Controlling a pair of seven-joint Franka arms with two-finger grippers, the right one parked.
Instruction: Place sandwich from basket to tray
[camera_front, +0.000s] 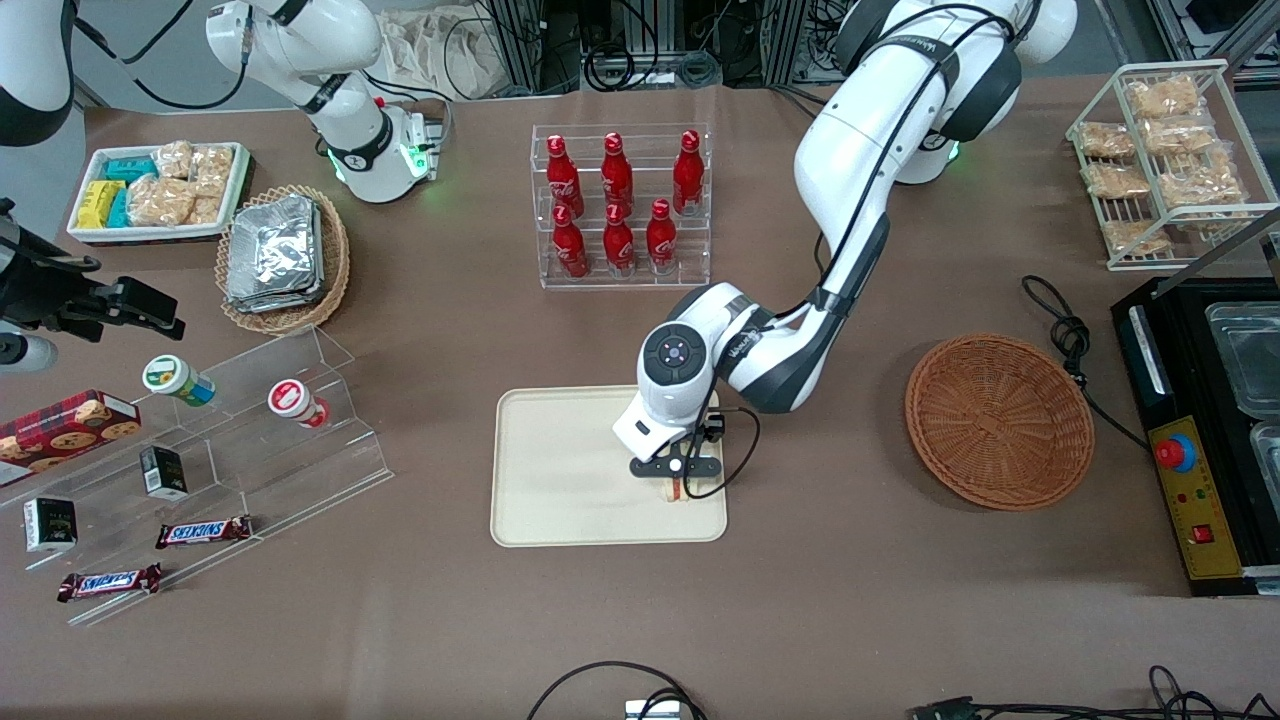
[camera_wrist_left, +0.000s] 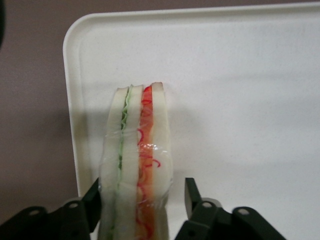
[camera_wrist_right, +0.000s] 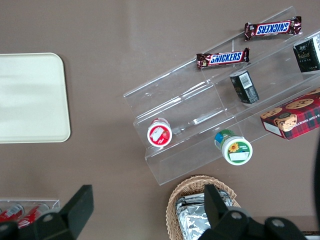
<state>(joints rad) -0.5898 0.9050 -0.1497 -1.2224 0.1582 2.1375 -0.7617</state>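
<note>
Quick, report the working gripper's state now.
Gripper: over the tray, fingers apart on either side of the sandwich; open, gap at one finger.

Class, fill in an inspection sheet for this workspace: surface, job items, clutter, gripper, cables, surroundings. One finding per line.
Surface: brown table, no spills seen.
Job's things: sandwich standing on edge on the tray, near the tray's corner; basket holds nothing.
Clutter: bottle rack, acrylic steps with snacks, foil-packet basket.
Gripper: gripper over the tray, fingers either side of the sandwich, one clear of it.
Cables: black cable beside the basket.
Surroundings: black machine at the table's edge.
</note>
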